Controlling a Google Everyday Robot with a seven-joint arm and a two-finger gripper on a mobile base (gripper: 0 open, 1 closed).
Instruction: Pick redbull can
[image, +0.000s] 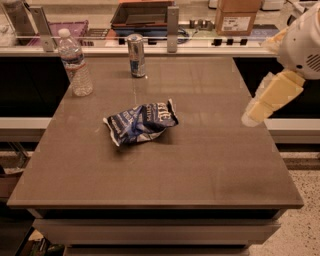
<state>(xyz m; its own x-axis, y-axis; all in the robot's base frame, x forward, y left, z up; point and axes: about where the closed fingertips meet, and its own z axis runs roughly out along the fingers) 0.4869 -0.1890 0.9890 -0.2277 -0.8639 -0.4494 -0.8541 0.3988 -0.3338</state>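
In the camera view, the tool hangs over the right edge of the counter, pointing down and inward. I cannot tell whether it is wide or narrow, and it holds nothing. The can stands upright well apart from the tool, across the counter and farther back, close to the rear edge. The bottle stands beyond the can from the tool, near it but not touching. The bag lies crumpled between the tool and the can, somewhat nearer the front.

The reach has barely begun, so the risks lie in the long approach.

- **Tipping:** The can is slim and tall. A tool that arrives off-centre or closes on one side first would likely tip it, and it could then roll toward the bottle or off the back.
- **The bag:** A low sweep across the counter could snag the bag and drag it into the can, so the path should stay high or pass behind it.
- **The ledge:** A raised ledge sits just behind the can, which leaves little room for overshoot. Pushing too deep could jam the tool against it.
- **The grip:** The smooth metal may slip if it is gripped near the top.
- **The bottle:** It is close enough that a wide approach from that side might clip it.
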